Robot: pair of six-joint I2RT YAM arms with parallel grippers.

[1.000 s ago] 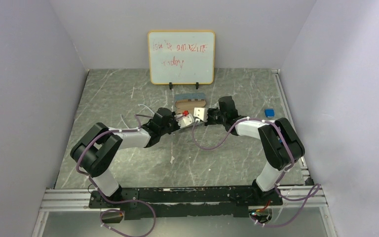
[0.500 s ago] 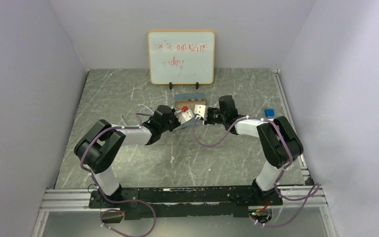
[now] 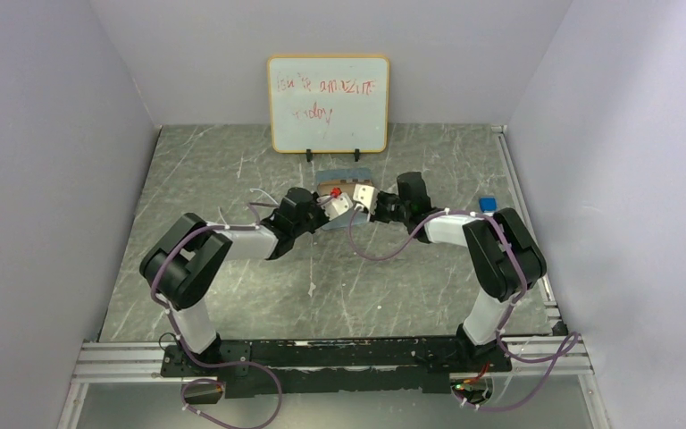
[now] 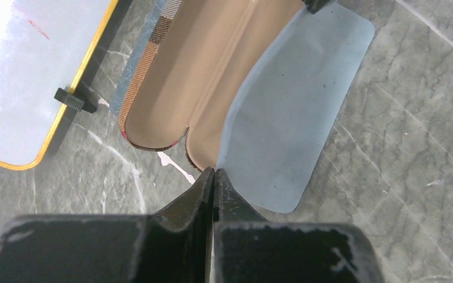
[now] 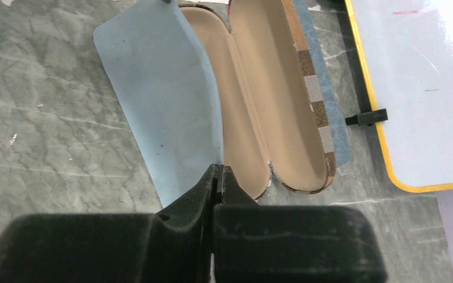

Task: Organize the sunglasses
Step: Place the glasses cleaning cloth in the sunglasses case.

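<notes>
**Left arm.** I see the left gripper clenched, its two dark fingertips meeting on the near corner of a light-blue cloth. This corner lies where the cloth touches the lip of an open plaid case. In the left wrist view the case's tan lining runs from the fingertips toward 12 o'clock. The cloth sweeps away toward 1 o'clock, bowed rather than flat. A whiteboard with a yellow rim stands at 10 o'clock of the fingertips.

**Centre.** In the top view both arms reach inward and meet over the grey marbled table, just at 6 o'clock of the case. The whiteboard stands upright at 12 o'clock of the case, with red writing that I cannot read.

**Right arm.** The right gripper is likewise clenched, pinching the opposite corner of the same cloth edge. In its wrist view the cloth extends toward 11 o'clock and the open case toward 1 o'clock, just beside the cloth. A small blue object sits on the table at 3 o'clock of the right arm's wrist, apart from it.

**Task items.** I cannot tell from any view where the sunglasses are; the part of the case's lining that shows holds nothing.
</notes>
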